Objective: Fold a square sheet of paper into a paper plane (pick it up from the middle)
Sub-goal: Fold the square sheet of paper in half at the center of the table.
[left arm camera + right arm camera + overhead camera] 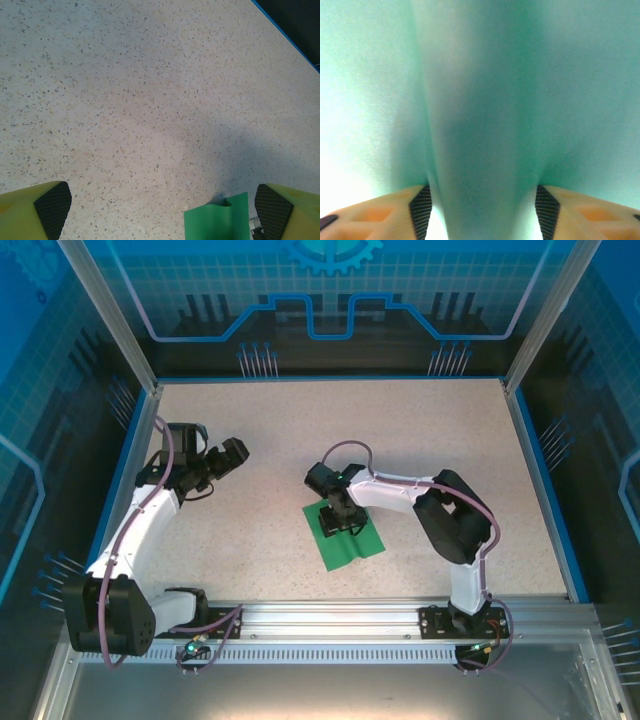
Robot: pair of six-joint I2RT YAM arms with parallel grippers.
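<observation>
Two right jaws pinch green paper (354, 550).

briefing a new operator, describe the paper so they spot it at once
On the speckled table, look near the front middle, under the right gripper. The paper there is a thin green sheet, the only coloured thing lying on it.
</observation>
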